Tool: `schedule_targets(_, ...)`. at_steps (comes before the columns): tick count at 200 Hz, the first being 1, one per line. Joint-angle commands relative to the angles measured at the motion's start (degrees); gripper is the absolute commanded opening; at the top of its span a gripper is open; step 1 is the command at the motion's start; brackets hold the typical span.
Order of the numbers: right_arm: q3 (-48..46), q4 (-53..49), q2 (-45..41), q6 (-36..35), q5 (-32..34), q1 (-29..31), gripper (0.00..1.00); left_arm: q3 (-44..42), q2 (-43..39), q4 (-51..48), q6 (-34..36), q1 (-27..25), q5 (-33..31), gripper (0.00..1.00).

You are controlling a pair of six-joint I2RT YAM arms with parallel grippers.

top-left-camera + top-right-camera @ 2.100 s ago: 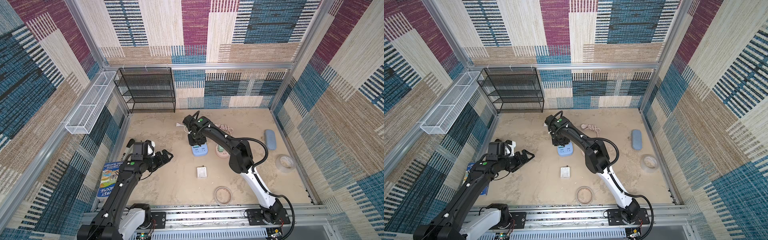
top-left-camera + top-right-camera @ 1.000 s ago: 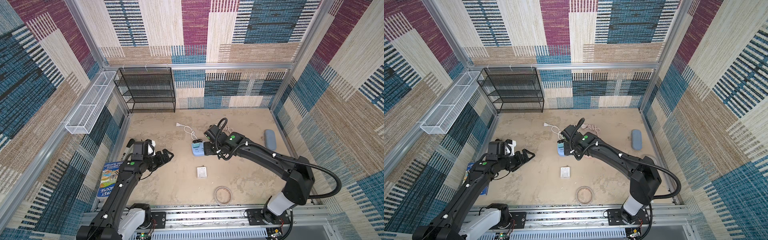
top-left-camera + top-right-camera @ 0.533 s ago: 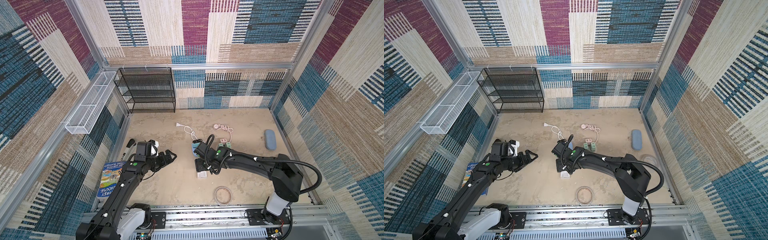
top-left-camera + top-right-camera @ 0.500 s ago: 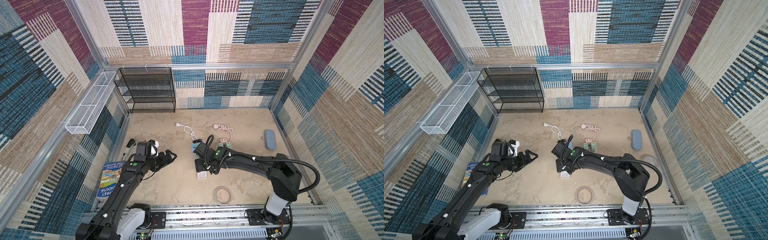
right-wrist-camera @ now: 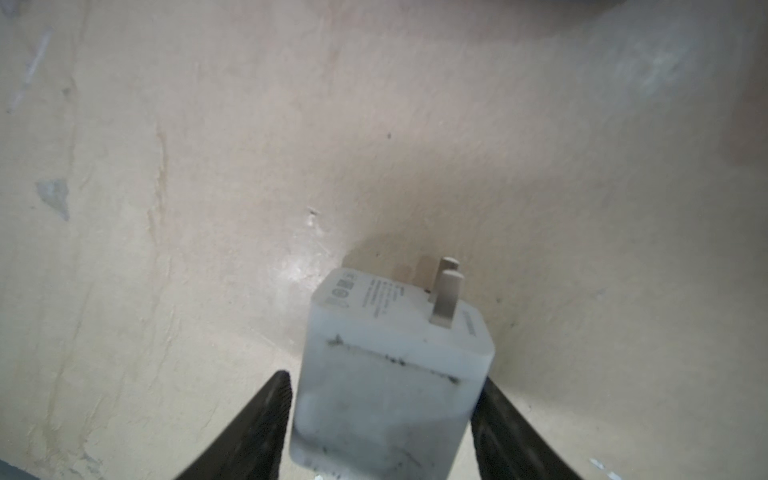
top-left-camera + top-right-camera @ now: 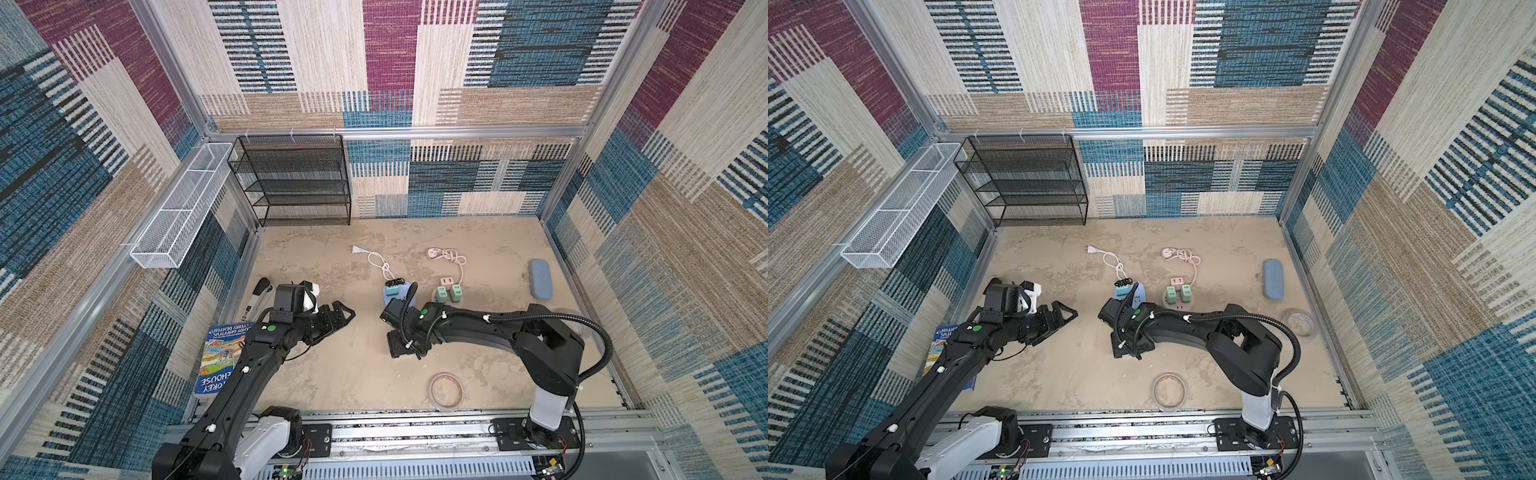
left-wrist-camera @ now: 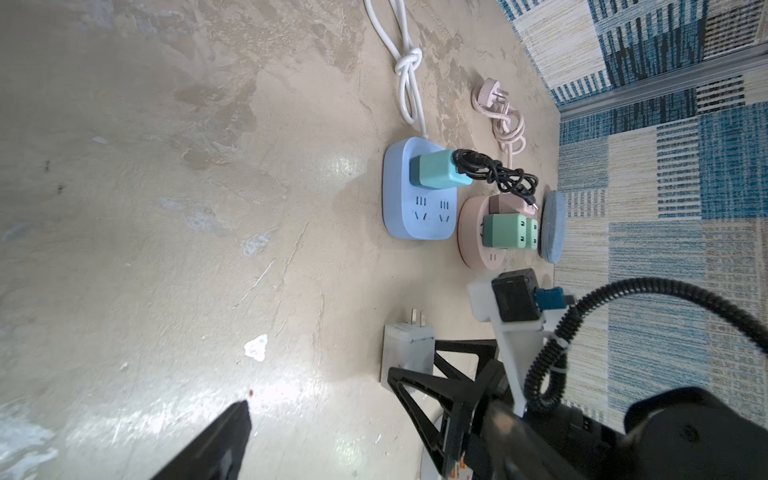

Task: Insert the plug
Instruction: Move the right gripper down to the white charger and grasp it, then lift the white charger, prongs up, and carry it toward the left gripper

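Both top views: the right gripper (image 6: 402, 349) is low, near the blue power strip (image 6: 400, 291). The left gripper (image 6: 341, 321) is spread wide and empty, kept aside.

Left wrist view: the white charger (image 7: 406, 347) lies flat, its prongs (image 7: 417, 318) toward the strip.

Right wrist view: the fingers (image 5: 257, 428) flank its body, probably to leave the prongs free. I cannot tell if they clamp it.

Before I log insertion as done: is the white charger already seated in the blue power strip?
No, the white charger lies on the table, apart from the blue power strip, with its prongs exposed.
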Motion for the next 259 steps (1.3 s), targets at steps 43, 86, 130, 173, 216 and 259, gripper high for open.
schedule_targets(43, -4.5, 6.2, -4.0, -5.3, 0.9, 0.1, 0.14, -0.8, -0.2, 1.8, 0.4, 0.0, 0.7, 0.93)
schedule_targets(86, -15.4, 16.8, -16.8, -17.8, 4.9, 1.5, 0.0, -1.7, -0.9, 1.8, 1.0, -0.1, 0.7, 0.93)
schedule_targets(130, -26.7, 27.9, -32.5, -28.9, 8.1, 3.2, 0.0, -2.6, -1.6, 2.4, 0.6, -0.2, 0.1, 0.93)
schedule_targets(173, -30.4, 31.0, -42.3, -33.5, 6.9, 3.3, 0.0, -3.1, -2.2, 2.4, 0.5, -0.5, 0.4, 0.92)
schedule_targets(216, -26.8, 23.9, -42.1, -34.1, 4.8, 3.3, 0.0, -1.8, -2.9, 2.5, 0.1, -1.7, 2.9, 0.91)
schedule_targets(259, -18.8, 14.9, -34.3, -35.9, -4.2, 3.3, 0.0, 2.6, -1.5, 4.2, 0.3, -7.5, 10.4, 0.82)
